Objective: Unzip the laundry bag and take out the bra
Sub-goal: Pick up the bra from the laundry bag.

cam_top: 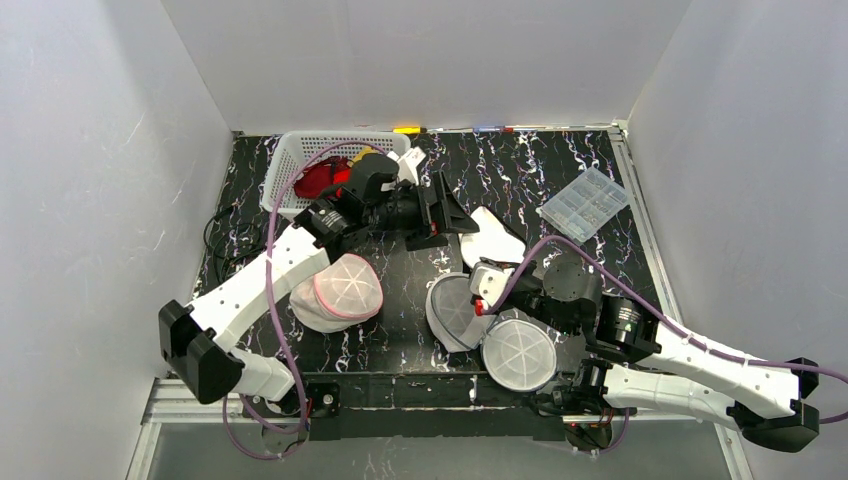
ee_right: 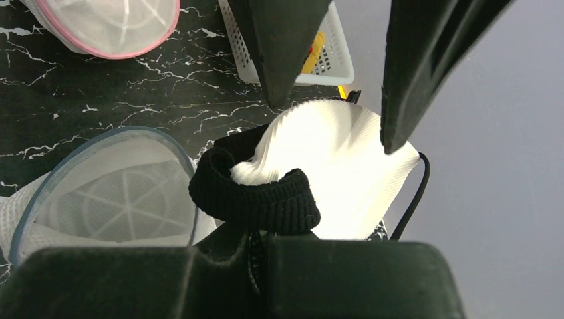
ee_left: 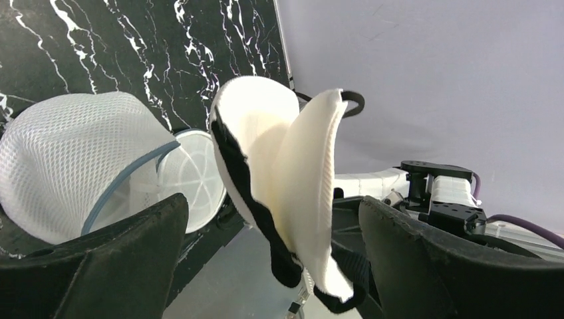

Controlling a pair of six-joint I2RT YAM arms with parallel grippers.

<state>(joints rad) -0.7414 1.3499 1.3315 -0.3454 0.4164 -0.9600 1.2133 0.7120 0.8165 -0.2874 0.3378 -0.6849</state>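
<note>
The bra, white cups edged in black, hangs in the air outside the laundry bag. My right gripper is shut on its black band, seen close in the right wrist view. The left gripper stands wide open, one finger on each side of the folded cups without pinching them. The blue-rimmed mesh laundry bag lies open on the table below, and its round lid is flipped out toward the near edge. The bag also shows in the left wrist view.
A second mesh bag with a pink rim lies left of centre under the left arm. A white basket holding a red item stands at the back left. A clear plastic box sits at the back right. White walls enclose the table.
</note>
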